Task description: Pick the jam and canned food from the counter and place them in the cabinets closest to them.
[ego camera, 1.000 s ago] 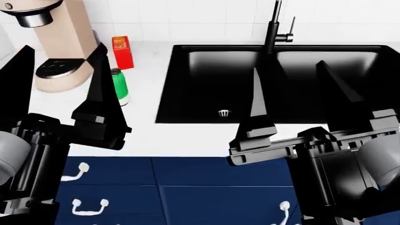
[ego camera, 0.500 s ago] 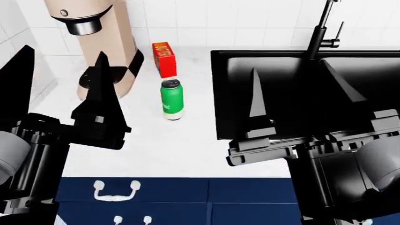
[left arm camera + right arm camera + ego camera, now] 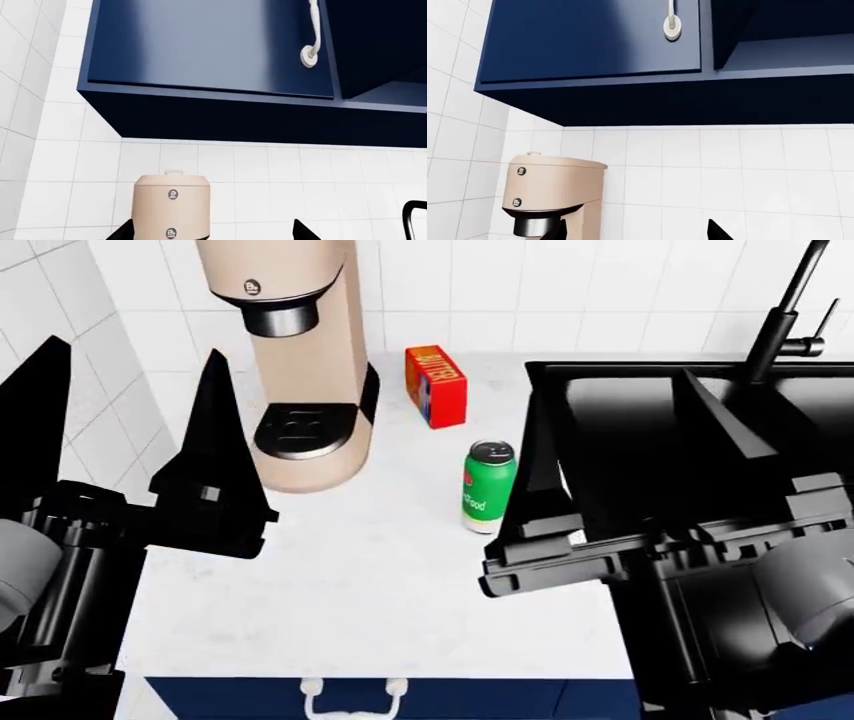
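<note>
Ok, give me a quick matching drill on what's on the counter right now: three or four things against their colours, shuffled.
Things:
1. canned food
2. coffee machine
3. box
4. sink

Colours:
A. black
B. beige
C. green and white
D. red

Pairs: 1-C, 2-B, 3-D, 4-A

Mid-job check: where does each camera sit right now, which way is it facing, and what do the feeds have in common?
Head: looks down on the counter, canned food, both open grippers, left and right.
Left wrist: on left arm, faces up at the wall cabinet; fingertips show.
Right wrist: likewise, fingertips show.
All share the coffee machine.
</note>
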{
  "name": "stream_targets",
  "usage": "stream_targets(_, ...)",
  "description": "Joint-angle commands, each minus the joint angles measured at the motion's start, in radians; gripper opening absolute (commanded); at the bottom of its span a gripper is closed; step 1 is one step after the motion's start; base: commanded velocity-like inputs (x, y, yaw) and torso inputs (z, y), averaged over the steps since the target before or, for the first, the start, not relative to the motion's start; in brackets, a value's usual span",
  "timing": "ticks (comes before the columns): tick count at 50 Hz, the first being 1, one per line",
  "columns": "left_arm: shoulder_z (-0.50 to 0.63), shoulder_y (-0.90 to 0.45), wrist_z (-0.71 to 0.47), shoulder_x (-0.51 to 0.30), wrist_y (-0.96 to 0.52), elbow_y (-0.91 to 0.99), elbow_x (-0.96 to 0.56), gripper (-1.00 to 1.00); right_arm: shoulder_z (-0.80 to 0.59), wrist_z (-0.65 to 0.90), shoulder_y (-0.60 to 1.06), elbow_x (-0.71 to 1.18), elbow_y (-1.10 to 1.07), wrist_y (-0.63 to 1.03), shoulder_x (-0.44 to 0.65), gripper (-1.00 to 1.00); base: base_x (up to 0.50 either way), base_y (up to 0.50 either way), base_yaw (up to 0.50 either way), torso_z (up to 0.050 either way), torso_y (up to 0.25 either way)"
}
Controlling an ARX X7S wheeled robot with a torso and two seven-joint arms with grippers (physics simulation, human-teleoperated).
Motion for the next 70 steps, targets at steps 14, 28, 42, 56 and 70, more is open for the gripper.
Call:
stream_targets(14, 0.014, 0.001, -0.014, -0.017, 0.018, -0.003, -0.008, 1.0, -0.017, 0.069, 0.073, 0.283, 0.167, 0.116, -0.041, 1.0, 0.0, 0.0, 0.0, 0.0, 0.0)
stream_targets(28, 0.022, 0.002, -0.02, -0.025, 0.029, -0.006, -0.009, 1.0, -0.06, 0.074, 0.1, 0.41, 0.287, 0.201, -0.073, 1.0, 0.0, 0.0, 0.0, 0.0, 0.0)
stream_targets(42, 0.028, 0.003, -0.025, -0.033, 0.041, -0.011, -0.01, 1.0, -0.08, 0.066, 0.106, 0.45, 0.354, 0.234, -0.089, 1.0, 0.0, 0.0, 0.0, 0.0, 0.0)
stream_targets(56, 0.043, 0.001, -0.03, -0.038, 0.047, -0.016, -0.006, 1.0, -0.091, 0.054, 0.107, 0.442, 0.411, 0.237, -0.106, 1.0, 0.0, 0.0, 0.0, 0.0, 0.0)
stream_targets(70, 0.057, -0.005, -0.039, -0.046, 0.048, -0.014, -0.002, 1.0, -0.101, -0.023, 0.178, 0.447, 0.571, 0.263, -0.158, 1.0, 0.0, 0.0, 0.0, 0.0, 0.001)
